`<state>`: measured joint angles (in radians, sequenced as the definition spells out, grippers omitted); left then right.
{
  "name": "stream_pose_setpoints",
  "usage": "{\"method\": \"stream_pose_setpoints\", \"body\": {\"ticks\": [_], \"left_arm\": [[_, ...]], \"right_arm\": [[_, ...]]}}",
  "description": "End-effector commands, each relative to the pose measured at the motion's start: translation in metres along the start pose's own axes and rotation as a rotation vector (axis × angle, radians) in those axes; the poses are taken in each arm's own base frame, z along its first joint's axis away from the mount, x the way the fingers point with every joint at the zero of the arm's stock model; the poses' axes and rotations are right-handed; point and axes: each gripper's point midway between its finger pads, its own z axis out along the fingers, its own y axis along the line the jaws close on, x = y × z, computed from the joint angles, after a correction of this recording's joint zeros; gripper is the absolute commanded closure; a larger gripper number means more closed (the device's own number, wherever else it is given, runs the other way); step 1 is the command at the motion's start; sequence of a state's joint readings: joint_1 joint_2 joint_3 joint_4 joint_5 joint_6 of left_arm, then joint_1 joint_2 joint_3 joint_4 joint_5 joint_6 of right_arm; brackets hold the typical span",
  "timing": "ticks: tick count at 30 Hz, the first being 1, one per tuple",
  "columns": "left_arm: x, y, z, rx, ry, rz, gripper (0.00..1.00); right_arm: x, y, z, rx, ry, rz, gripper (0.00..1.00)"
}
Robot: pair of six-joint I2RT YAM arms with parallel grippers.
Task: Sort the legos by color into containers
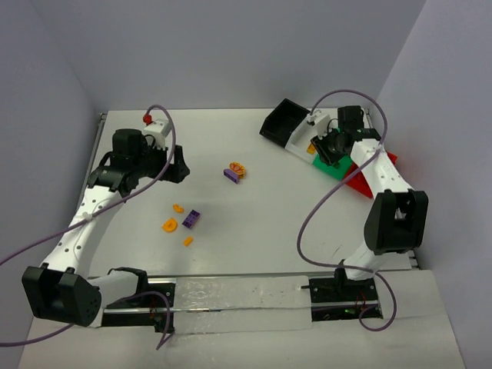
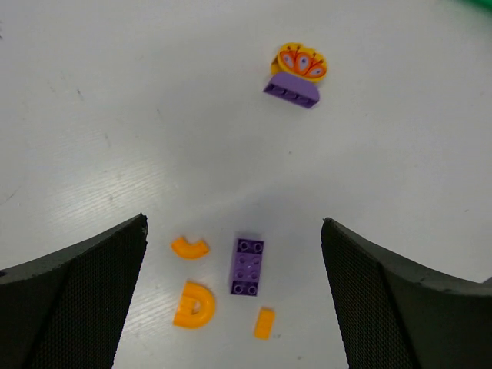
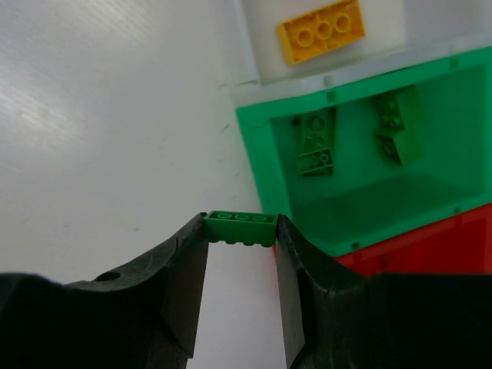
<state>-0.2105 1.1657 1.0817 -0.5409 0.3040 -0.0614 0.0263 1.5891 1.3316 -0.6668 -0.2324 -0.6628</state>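
Legos (image 2: 247,266), purple and orange, lie loose on the white bench (image 1: 254,231) below the left gripper (image 2: 234,224), jaws released. The right gripper (image 3: 240,232) jaws clench a green brick (image 3: 240,222) beside the green bin (image 3: 361,177); the arm largely hides the red bin (image 1: 358,184). Grey walls (image 1: 231,46) surround.

Overhead, close left-wrist views: same purple lego (image 1: 191,218) (image 2: 247,266)

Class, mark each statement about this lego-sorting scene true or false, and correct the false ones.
1. The right gripper grips a green brick. True.
2. The green bin holds nothing. False: green bricks lie inside it.
3. The left gripper has its jaws shut on a purple brick. False: the jaws stand open and that brick lies on the table.
4. A yellow brick lies in the white bin. True.
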Motion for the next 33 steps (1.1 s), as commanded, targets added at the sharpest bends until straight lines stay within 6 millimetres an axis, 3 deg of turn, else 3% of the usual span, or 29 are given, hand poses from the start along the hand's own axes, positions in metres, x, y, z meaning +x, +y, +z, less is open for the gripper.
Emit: {"method": "stream_pose_setpoints", "body": {"ticks": [1,7,14,17,21,24,25,33], "left_arm": [[0.022,0.008,0.008,-0.081,0.096,0.152,0.01],[0.050,0.011,0.018,-0.115,0.178,0.219,0.01],[0.082,0.007,0.024,-0.057,0.308,0.277,0.02],[0.106,0.000,0.024,-0.027,0.393,0.331,0.03],[0.136,-0.007,0.025,0.009,0.503,0.373,0.07],[0.157,-0.008,0.026,0.018,0.580,0.393,0.11],[0.165,-0.009,0.027,0.024,0.607,0.405,0.13],[0.182,-0.015,0.040,0.018,0.663,0.439,0.22]], "right_arm": [[0.003,-0.050,0.006,0.098,0.029,0.013,1.00],[0.023,-0.088,0.030,0.172,0.097,0.047,1.00],[0.043,-0.111,0.046,0.203,0.159,0.072,0.97],[0.048,-0.116,0.048,0.210,0.170,0.076,0.89],[0.050,-0.120,0.054,0.217,0.181,0.079,0.86],[0.051,-0.121,0.056,0.220,0.186,0.080,0.73],[0.051,-0.122,0.056,0.221,0.187,0.081,0.63],[0.042,-0.120,0.043,0.226,0.157,0.088,0.13]]}}
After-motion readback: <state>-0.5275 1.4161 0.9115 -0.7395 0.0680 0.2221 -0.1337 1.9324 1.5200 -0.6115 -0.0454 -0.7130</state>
